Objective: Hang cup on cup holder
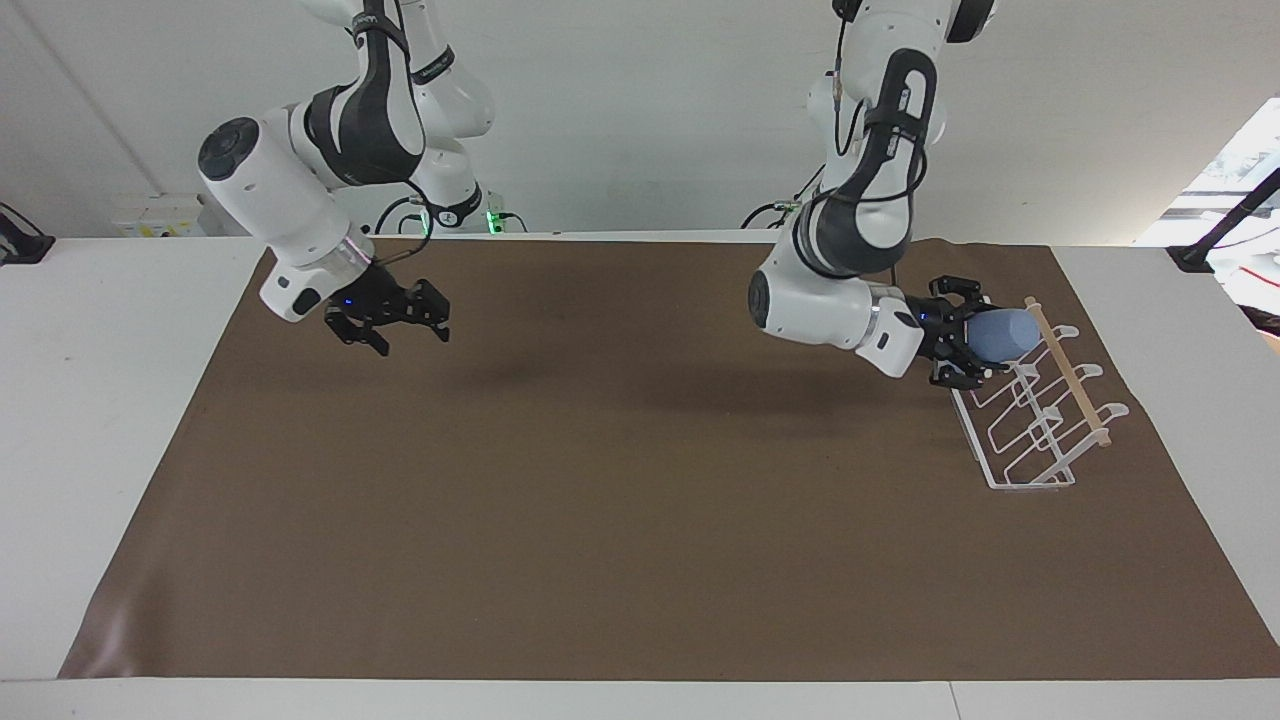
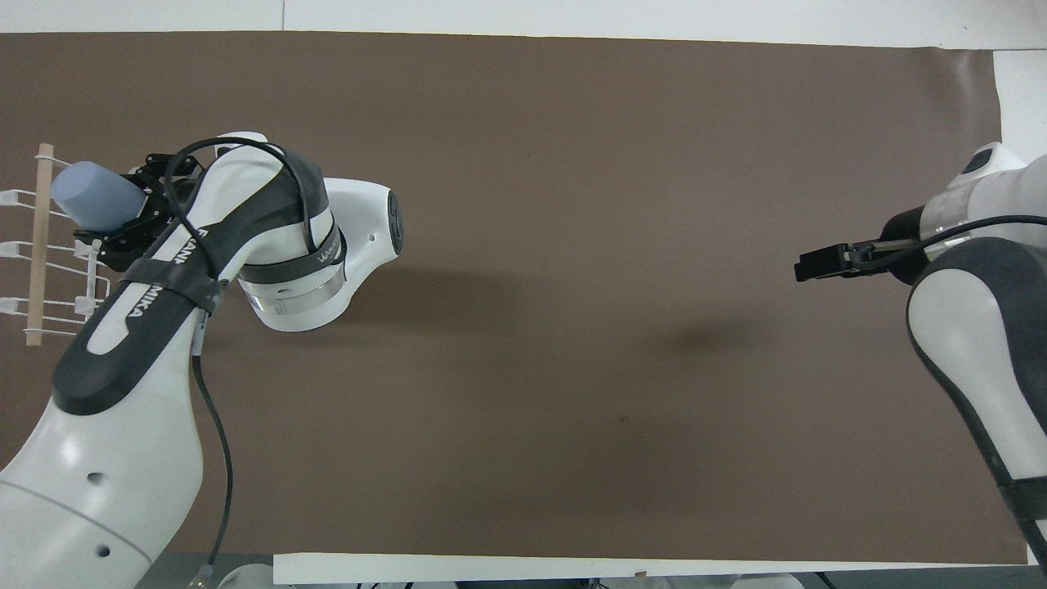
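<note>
Cup (image 1: 1005,333): a small, pale blue, handleless tumbler with a matte surface, lying sideways in the air, its closed narrower base pointing away from the arm that carries it. "Left to right" below follows the facing view.

At that view's left, the right end effector (image 1: 400,330) hangs above the brown mat (image 1: 600,500) covering the tabletop (image 1: 100,400), near the right arm's end. Its fingers are spread apart and hold nothing.

Further right, the left end effector (image 1: 968,345) grips the cup at its wider, open end, its fingers pressed together on it. The cup juts out from the end effector over the cup holder (image 1: 1030,420), with its base just beside the wooden rod (image 1: 1075,385); whether they touch cannot be told.

The cup holder is a white wire rack with a rectangular base frame and looped prongs, standing on the mat under and just past the left end effector, toward the left arm's end of the tabletop.
</note>
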Robot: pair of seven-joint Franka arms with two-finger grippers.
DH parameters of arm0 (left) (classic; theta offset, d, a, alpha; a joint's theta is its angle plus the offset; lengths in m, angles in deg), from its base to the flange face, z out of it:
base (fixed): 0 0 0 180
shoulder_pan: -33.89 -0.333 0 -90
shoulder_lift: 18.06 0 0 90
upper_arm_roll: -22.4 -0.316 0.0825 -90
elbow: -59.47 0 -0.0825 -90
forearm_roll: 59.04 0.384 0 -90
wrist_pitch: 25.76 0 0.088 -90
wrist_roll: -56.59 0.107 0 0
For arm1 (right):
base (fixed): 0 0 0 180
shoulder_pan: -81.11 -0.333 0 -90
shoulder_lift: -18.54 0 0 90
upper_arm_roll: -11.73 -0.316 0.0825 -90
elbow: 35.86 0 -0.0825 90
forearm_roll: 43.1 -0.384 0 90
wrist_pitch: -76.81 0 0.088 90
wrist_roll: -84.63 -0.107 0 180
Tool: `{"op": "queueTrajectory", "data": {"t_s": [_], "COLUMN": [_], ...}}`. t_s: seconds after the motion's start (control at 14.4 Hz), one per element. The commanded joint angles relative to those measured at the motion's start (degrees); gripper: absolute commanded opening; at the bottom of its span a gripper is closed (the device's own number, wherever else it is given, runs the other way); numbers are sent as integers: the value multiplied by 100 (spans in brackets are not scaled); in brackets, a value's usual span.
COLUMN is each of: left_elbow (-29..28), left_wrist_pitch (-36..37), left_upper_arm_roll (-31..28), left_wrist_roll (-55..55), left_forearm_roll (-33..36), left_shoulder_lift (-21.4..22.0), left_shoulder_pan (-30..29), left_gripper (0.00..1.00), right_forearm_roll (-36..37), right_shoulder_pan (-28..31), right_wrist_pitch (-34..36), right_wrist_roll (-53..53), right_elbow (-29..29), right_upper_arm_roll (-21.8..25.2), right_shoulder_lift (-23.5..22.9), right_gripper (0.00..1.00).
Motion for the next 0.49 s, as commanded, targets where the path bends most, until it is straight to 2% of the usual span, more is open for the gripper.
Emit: {"op": "queueTrajectory", "data": {"t_s": [0.0, 0.14, 0.42], "left_elbow": [146, 146, 137], "left_wrist_pitch": [264, 221, 106], "left_upper_arm_roll": [22, 22, 40], "left_wrist_roll": [-316, -351, -886], "left_forearm_roll": [976, 1155, 1173], "left_shoulder_lift": [-273, -283, -361], "left_shoulder_pan": [-461, -515, -655], "left_gripper": [0, 0, 0], "right_forearm_roll": [588, 799, 1028], "right_shoulder_pan": [209, 271, 350], "right_wrist_pitch": [941, 1609, 2488], "right_wrist_roll": [-54, -54, -10], "right_elbow": [800, 1380, 2066], "right_upper_arm_roll": [-77, -76, 46], "right_shoulder_lift": [-43, -35, 18], "right_gripper": [99, 99, 99]}}
